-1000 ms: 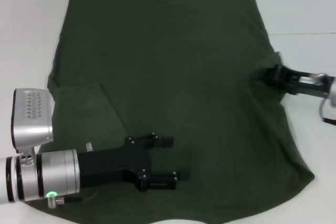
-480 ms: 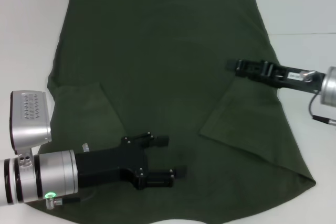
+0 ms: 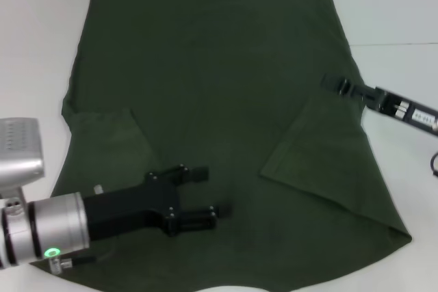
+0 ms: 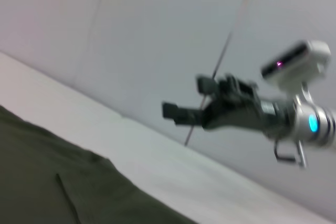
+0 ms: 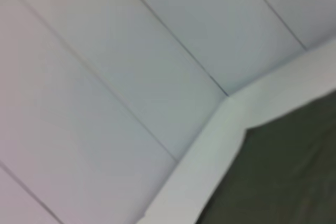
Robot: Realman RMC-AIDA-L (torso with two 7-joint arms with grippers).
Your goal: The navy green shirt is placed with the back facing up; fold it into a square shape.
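The shirt (image 3: 219, 121) lies spread flat on the white desk (image 3: 390, 5), plain back up, filling most of the head view. Both sleeves are already folded inward: the left one lies as a flap (image 3: 109, 148) on the body near the left edge, the right one as an angled flap (image 3: 315, 152) over the right side. By my reading only this first tucking step is done; the sides and then the length remain to be folded before the cloth makes a square, and the lower right corner splays outward. The left claw (image 3: 198, 193) hovers low over the lower middle of the shirt, its fingers apart and holding nothing. The right claw (image 3: 332, 83) is at the right edge of the shirt, just above the folded sleeve; it grips no cloth that I can see, and its fingers are apart. Nothing else lies on the desk to obstruct folding; only the arms themselves overhang cloth that must be lifted.
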